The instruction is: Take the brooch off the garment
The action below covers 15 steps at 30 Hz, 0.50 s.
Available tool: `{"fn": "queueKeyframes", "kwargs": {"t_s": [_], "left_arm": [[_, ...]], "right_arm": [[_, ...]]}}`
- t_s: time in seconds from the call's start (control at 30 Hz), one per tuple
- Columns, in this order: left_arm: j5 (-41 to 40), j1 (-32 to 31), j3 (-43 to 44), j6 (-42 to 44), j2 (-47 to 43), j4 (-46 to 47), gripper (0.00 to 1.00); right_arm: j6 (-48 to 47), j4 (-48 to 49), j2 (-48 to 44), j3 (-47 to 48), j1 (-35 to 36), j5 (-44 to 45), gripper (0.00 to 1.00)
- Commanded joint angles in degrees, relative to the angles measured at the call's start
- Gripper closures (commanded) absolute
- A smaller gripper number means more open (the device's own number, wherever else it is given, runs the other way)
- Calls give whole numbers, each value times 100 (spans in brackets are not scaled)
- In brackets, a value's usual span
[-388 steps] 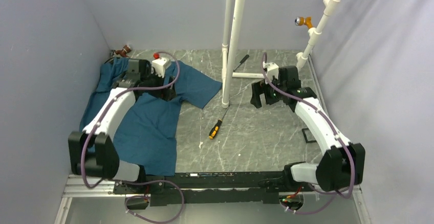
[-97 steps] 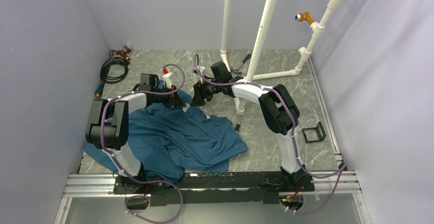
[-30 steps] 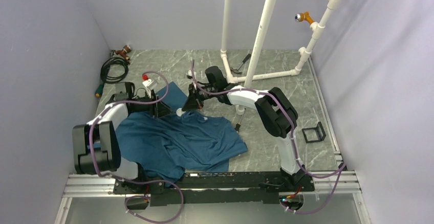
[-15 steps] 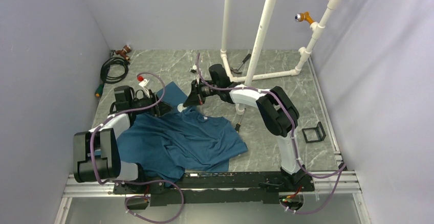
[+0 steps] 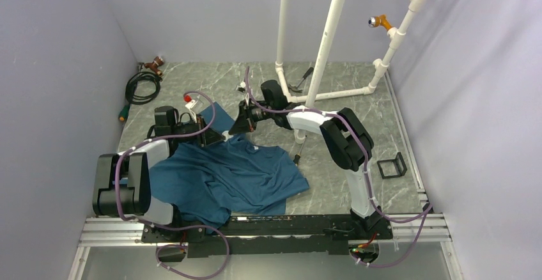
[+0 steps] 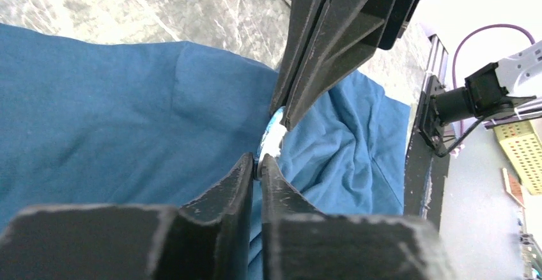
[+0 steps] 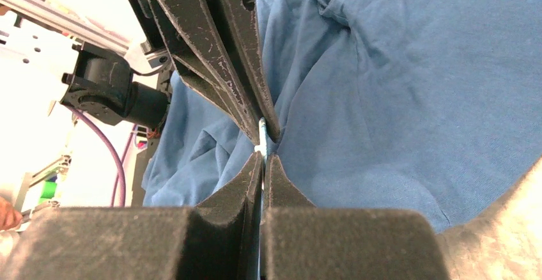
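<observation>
The garment (image 5: 224, 174), a teal-blue T-shirt, lies crumpled over the near left of the table. The brooch (image 6: 273, 139) shows edge-on as a thin whitish disc standing up from the cloth (image 6: 115, 120). My left gripper (image 6: 259, 160) comes at it from the left and is shut on its near edge. Opposite, my right gripper (image 7: 262, 156) is shut on the same pale sliver (image 7: 261, 134), tip to tip with the left fingers (image 7: 252, 110). In the top view the left gripper (image 5: 215, 138) and right gripper (image 5: 236, 128) meet at the shirt's far edge, with the brooch showing between their fingertips.
A white pipe frame (image 5: 326, 43) stands just behind the right arm, with a screwdriver (image 5: 296, 155) at its foot. A coiled black cable (image 5: 142, 87) lies at the far left. A small black bracket (image 5: 391, 166) sits near the right wall.
My left gripper has slid right toward the right gripper and its jaws have closed on the brooch. The right gripper has moved across toward the left gripper and closed.
</observation>
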Motion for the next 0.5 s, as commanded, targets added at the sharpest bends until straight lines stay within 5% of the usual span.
{"fn": "queueKeyframes", "kwargs": {"t_s": [0.0, 0.07, 0.23, 0.47], "left_arm": [[212, -26, 169, 37, -42, 185, 92], [320, -26, 160, 55, -68, 167, 97], [391, -1, 67, -399, -1, 450, 100], [477, 54, -67, -432, -71, 477, 100]], "right_arm": [[-49, 150, -125, 194, -5, -309, 100], [-28, 135, -95, 196, -5, -377, 100], [-99, 111, -109, 104, -5, -476, 73], [-348, -145, -156, 54, -14, -519, 77]]}}
